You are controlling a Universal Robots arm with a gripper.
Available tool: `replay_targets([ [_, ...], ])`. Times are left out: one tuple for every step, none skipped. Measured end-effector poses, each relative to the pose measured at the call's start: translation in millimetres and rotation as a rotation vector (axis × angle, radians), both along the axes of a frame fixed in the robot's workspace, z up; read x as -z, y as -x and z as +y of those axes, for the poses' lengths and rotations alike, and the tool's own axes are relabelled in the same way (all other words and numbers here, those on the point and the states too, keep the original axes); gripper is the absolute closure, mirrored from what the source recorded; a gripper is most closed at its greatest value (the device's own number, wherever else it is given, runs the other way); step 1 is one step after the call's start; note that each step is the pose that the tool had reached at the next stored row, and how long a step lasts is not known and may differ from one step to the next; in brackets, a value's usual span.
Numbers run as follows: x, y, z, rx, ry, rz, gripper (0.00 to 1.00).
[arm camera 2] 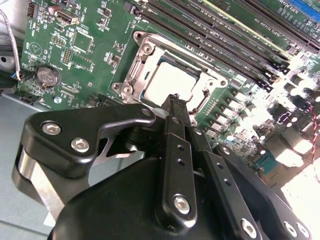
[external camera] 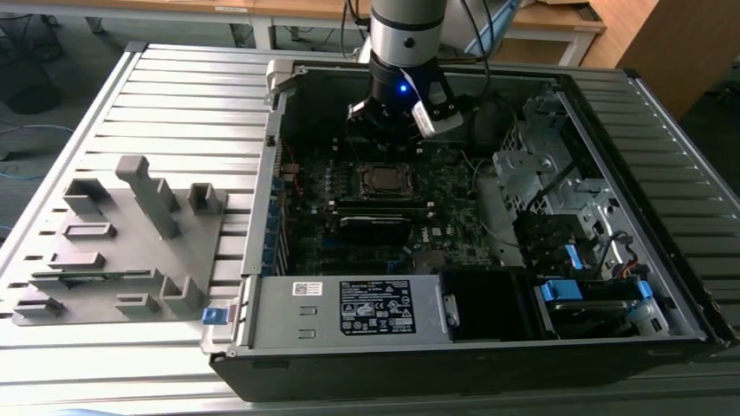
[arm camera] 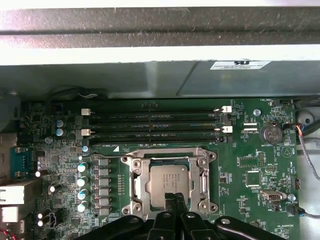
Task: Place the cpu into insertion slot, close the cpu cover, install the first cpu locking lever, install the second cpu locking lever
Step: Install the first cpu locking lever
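Your gripper [arm camera 2: 175,101] hovers just over one edge of the cpu [arm camera: 167,181], jaws pinched together on nothing. They form one narrow tip, which I judge suits pressing rather than grasping. The chip lies flat in the insertion slot [external camera: 379,179], and the cpu cover [arm camera: 134,186] lies down around it, framing its face.

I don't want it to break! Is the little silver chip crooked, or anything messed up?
Nothing stands out. The cpu lies flat and square in the insertion slot, the cpu cover frames it evenly, and the gripper is at its edge.
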State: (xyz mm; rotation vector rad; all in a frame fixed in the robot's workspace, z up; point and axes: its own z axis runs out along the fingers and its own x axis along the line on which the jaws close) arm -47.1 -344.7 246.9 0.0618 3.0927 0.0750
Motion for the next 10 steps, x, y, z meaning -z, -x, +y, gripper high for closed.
replay_targets([
  [0.0, 0.0, 0.0, 0.000, -0.0001, -0.0001, 0.89],
  [0.0, 0.0, 0.0, 0.000, -0.0001, -0.0001, 0.89],
  [0.0, 0.0, 0.0, 0.000, -0.0002, -0.0001, 0.89],
  [0.0, 0.0, 0.0, 0.000, -0.0001, -0.0001, 0.89],
  [-0.1, 0.0, 0.0, 0.000, 0.0000, 0.0000, 0.89],
  [-0.1, 0.0, 0.0, 0.000, 0.0000, 0.0000, 0.89],
  [-0.2, 0.0, -0.1, 0.000, -0.0035, 0.0001, 0.89],
  [-0.2, 0.0, -0.1, 0.000, -0.0154, 0.0002, 0.89],
  [-0.1, 0.0, -0.1, 0.000, -0.0291, 0.0001, 0.89],
  [-0.1, 0.0, -0.1, 0.000, -0.0378, 0.0002, 0.89],
])
